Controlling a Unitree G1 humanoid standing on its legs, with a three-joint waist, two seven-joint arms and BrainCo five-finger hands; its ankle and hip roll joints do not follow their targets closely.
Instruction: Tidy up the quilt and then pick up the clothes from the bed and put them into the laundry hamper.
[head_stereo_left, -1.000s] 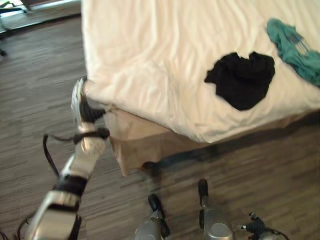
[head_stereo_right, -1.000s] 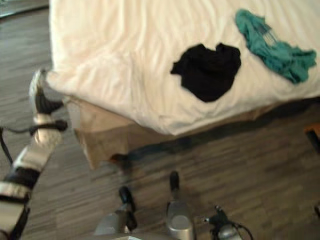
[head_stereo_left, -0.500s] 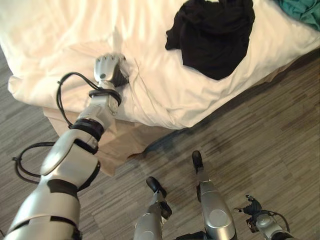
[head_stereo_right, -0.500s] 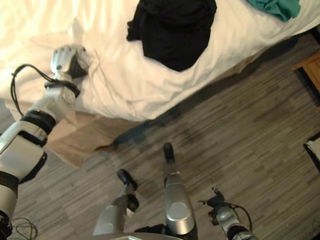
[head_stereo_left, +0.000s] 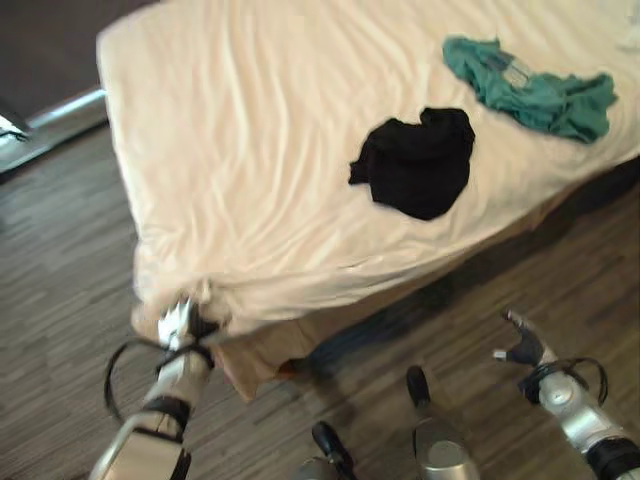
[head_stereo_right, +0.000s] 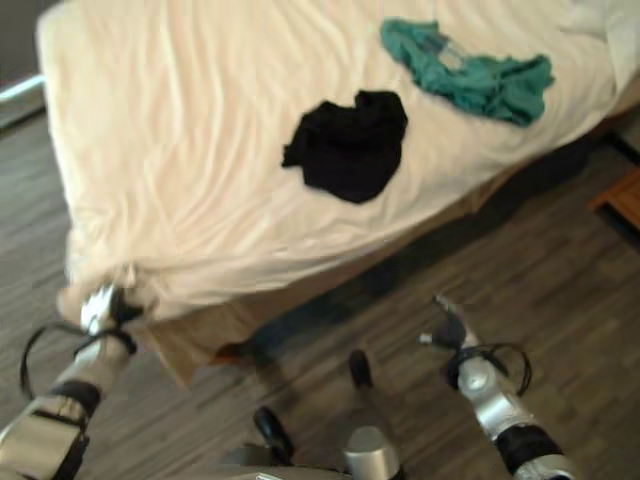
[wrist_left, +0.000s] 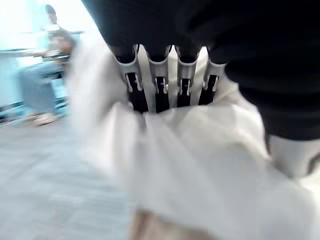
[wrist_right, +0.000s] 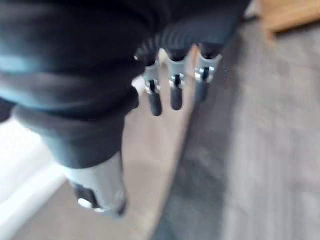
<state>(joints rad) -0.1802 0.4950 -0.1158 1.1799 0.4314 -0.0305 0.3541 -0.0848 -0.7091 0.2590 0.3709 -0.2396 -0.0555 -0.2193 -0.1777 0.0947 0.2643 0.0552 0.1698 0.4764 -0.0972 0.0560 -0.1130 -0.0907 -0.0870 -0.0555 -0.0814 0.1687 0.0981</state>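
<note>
A cream quilt (head_stereo_left: 270, 170) covers the bed, creased towards its near left corner. On it lie a crumpled black garment (head_stereo_left: 415, 165) and, farther right, a teal garment (head_stereo_left: 530, 95). My left hand (head_stereo_left: 180, 325) is at the quilt's near left corner, which overhangs the bed. In the left wrist view its fingers (wrist_left: 156, 87) curl into the white cloth (wrist_left: 200, 175). My right hand (head_stereo_left: 522, 345) hangs over the wood floor in front of the bed, well short of both garments. Its fingers (wrist_right: 172, 87) are straight and hold nothing.
The bed's tan base (head_stereo_left: 262, 358) shows under the quilt's near edge. Dark wood-plank floor (head_stereo_left: 60, 260) runs to the left of the bed and in front of it. A wooden piece of furniture (head_stereo_right: 622, 195) stands at the far right. A seated person (wrist_left: 50, 55) shows blurred in the left wrist view.
The camera has swung, so the whole picture has shifted. My left hand lay on top of the quilt and is now down at its overhanging corner. My right hand has risen into view.
</note>
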